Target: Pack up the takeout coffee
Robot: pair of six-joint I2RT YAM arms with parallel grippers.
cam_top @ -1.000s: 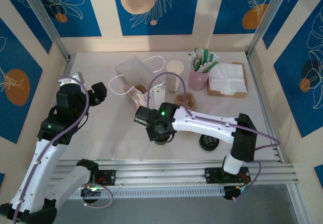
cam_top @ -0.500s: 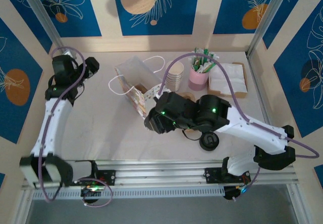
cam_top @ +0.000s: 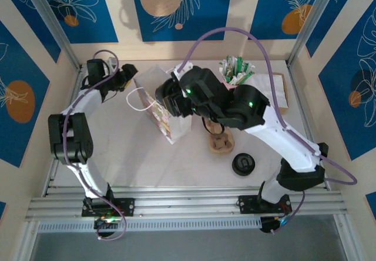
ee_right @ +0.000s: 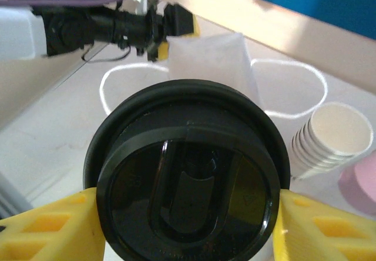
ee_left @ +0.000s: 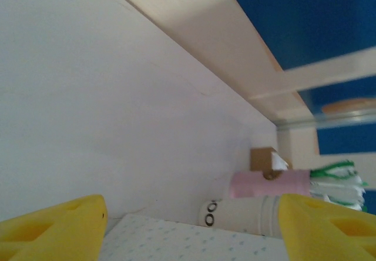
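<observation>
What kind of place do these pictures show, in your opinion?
Probably a mock café takeout counter inside a robot test cell: a stack of paper cups, a paper bag with handles, a lidded coffee cup, and aluminium frame rails.

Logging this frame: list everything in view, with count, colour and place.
takeout coffee: two, black lids; one held above the bag, one on the table, front right.
paper bag: one, white, patterned, back centre-left.
paper cups: one stack, white, beside the bag.
pink holder: one, holding green-and-white packets, back.
napkin box: one, brown, back right.
cardboard piece: one, brown, centre.
left gripper: yellow fingers, open at the bag's rim.
right gripper: yellow fingers, shut on the coffee.
</observation>
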